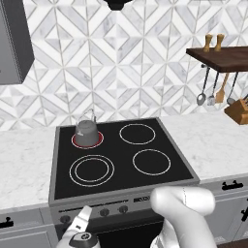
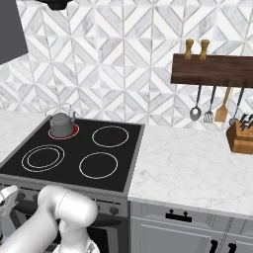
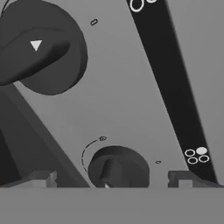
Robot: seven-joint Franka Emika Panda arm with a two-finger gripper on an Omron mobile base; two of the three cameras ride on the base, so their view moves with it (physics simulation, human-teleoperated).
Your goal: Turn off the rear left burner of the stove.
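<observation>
burner (image 1: pixel 87 140) glows red under kettle (image 1: pixel 86 131), not off | pincer (image 3: pixel 111 181) wide, straddling knob (image 3: pixel 118 168), ungripped | left: grip, turn

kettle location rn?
The kettle sits on the glowing rear left burner of the stove, at the back left by the backsplash.

1. The stove (image 1: pixel 160 145) has a smooth, glossy black glass top inside a matt grey metal frame.
2. The kettle (image 1: pixel 86 131) looks like dull grey metal.
3. The table (image 2: pixel 197 163) is white, faintly veined marble.
4. The shelf (image 2: pixel 212 69), upper right, is dark wood.
5. The knobs (image 3: pixel 43 48) are matt dark plastic.
</observation>
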